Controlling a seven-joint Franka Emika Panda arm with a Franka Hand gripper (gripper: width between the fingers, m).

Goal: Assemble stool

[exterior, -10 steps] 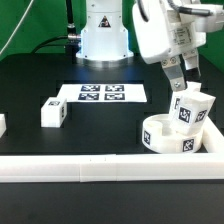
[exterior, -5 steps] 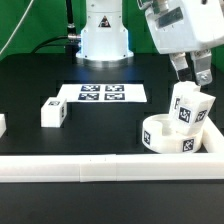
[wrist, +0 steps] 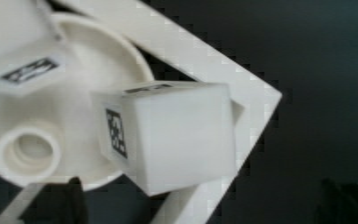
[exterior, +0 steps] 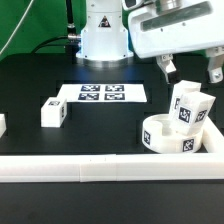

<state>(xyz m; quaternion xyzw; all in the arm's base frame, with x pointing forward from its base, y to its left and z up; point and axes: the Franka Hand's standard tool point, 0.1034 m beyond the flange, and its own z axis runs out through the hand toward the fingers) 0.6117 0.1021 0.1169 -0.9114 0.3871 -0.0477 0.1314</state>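
Note:
The round white seat disc (exterior: 166, 137) lies at the exterior view's right, against the white rails. A white tagged leg block (exterior: 191, 108) stands upright in it. My gripper (exterior: 190, 70) is open and empty, a little above this leg and apart from it. In the wrist view the same leg (wrist: 179, 135) stands on the seat disc (wrist: 60, 110), with a second tagged block (wrist: 25, 45) beside it and an open socket (wrist: 28, 150) near the rim. Another leg block (exterior: 53, 112) lies loose on the black table at the left.
The marker board (exterior: 103, 93) lies flat in the middle, in front of the robot base (exterior: 104, 35). A long white rail (exterior: 100, 170) runs along the front and another rail (exterior: 214, 138) closes the right side. A small white piece (exterior: 2, 125) shows at the left edge.
My gripper has turned above the upright leg, staying open and at the same height. The leg stays standing in the seat disc. Nothing else moved.

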